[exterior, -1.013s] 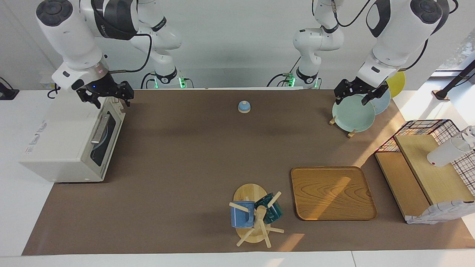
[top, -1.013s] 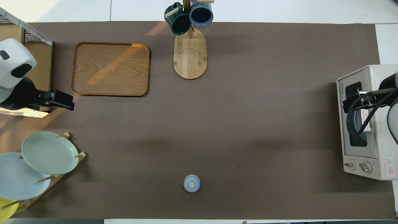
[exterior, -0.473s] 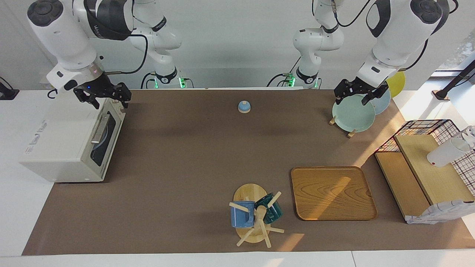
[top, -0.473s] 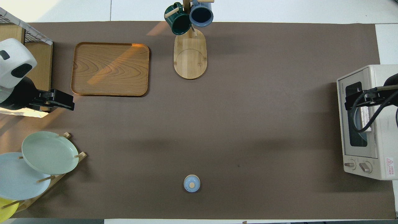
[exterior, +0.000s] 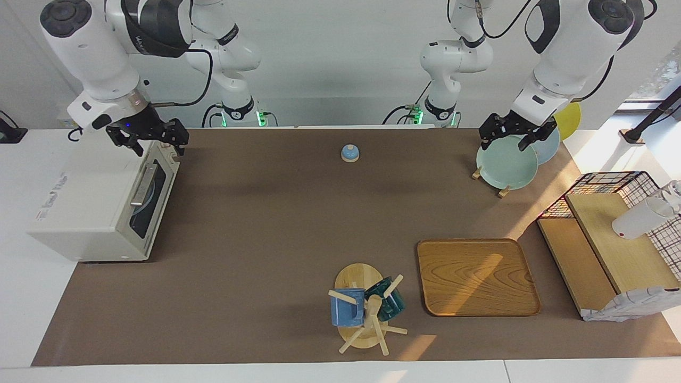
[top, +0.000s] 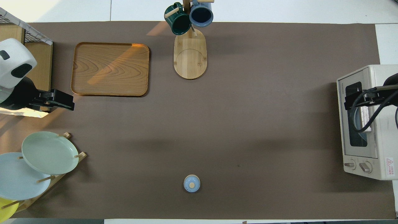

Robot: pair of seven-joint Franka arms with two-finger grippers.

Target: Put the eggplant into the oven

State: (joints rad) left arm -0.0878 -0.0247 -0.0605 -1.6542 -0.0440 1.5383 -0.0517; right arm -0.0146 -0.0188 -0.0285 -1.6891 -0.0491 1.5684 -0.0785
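Note:
The cream-white oven [exterior: 96,197] stands at the right arm's end of the table with its dark glass door shut; it also shows in the overhead view [top: 381,149]. A pale round dish shows dimly through the glass. The eggplant is not in view. My right gripper [exterior: 158,146] hangs open and empty just above the oven's end nearer to the robots; in the overhead view [top: 357,99] it covers the door. My left gripper [exterior: 505,142] waits open and empty over the plate rack, and shows in the overhead view [top: 67,103].
A plate rack [exterior: 506,162] with green, blue and yellow plates stands at the left arm's end. A small blue bell [exterior: 349,153] sits near the robots. A wooden tray [exterior: 476,276] and mug tree [exterior: 364,308] lie farther out. A wooden shelf with wire basket [exterior: 612,250] stands beside the tray.
My right gripper has hardly moved. The left arm has not moved.

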